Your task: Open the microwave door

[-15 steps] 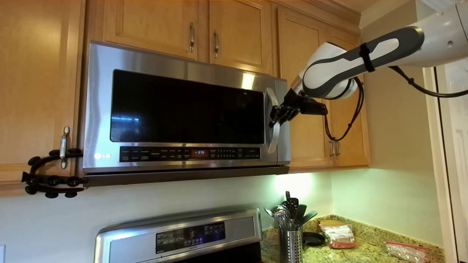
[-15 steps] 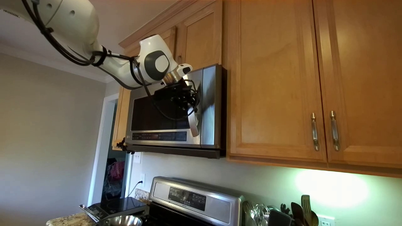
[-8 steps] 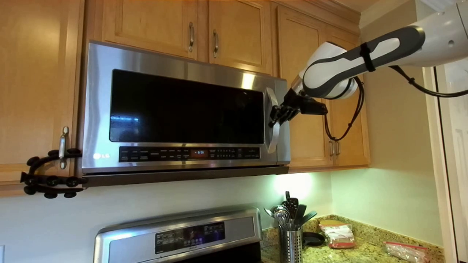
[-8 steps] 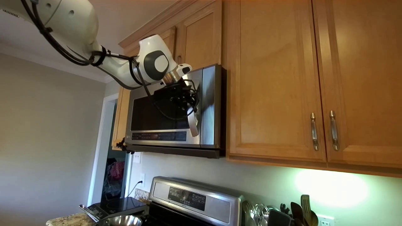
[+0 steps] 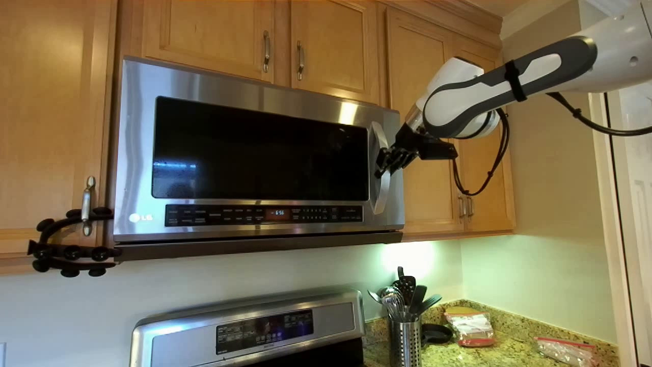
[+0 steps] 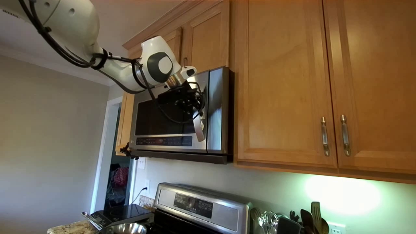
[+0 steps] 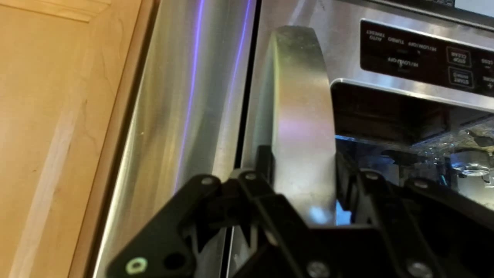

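Observation:
The microwave door (image 5: 260, 148) is a wide steel panel with a black glass window; it also shows in an exterior view (image 6: 148, 122) and in the wrist view (image 7: 378, 112). It looks shut or nearly so, with a thin dark seam along its handle side. Its curved steel handle (image 5: 382, 196) stands upright and also shows in the wrist view (image 7: 303, 116). My gripper (image 5: 382, 164) is around the handle near mid-height. In the wrist view the fingers (image 7: 304, 166) press on both sides of the handle. In an exterior view the gripper (image 6: 195, 105) hides the handle's upper part.
Wooden cabinets (image 5: 331, 56) adjoin the microwave above and beside it. A black flexible tripod (image 5: 74, 251) hangs at a cabinet handle by the microwave's far side. The steel stove panel (image 5: 265, 331) is below. A utensil holder (image 5: 406, 341) stands on the counter.
My arm has shifted very slightly back from the microwave. The bright reflection on the door and the handle have moved by a tiny amount. The gripper stays on the handle.

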Available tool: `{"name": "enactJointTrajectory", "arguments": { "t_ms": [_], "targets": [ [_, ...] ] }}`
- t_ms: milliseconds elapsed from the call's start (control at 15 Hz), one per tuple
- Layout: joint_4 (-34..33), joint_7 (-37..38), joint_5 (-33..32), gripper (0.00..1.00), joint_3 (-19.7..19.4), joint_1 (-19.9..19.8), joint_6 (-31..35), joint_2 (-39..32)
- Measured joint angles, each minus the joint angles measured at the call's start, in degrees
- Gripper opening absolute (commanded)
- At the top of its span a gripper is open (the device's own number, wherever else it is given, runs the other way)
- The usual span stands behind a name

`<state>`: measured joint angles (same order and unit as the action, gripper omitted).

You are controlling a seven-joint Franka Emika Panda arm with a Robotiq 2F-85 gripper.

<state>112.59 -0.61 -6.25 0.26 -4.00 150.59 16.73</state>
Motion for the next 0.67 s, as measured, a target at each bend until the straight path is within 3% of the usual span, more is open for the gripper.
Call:
{"name": "enactJointTrajectory", "arguments": {
  "t_ms": [200, 400, 467, 667],
  "targets": [
    [1.34, 1.76, -2.27, 0.15, 0.57, -0.07, -1.02, 1.61],
    [5.35, 2.90, -4.68, 0.15, 2.55, -0.08, -6.31, 7.94],
    [6.43, 2.95, -5.32, 0.57, 3.34, -0.07, -8.06, 9.88],
    [8.74, 3.33, -6.13, 0.77, 5.91, 0.02, -12.05, 14.04]
  ]
}}
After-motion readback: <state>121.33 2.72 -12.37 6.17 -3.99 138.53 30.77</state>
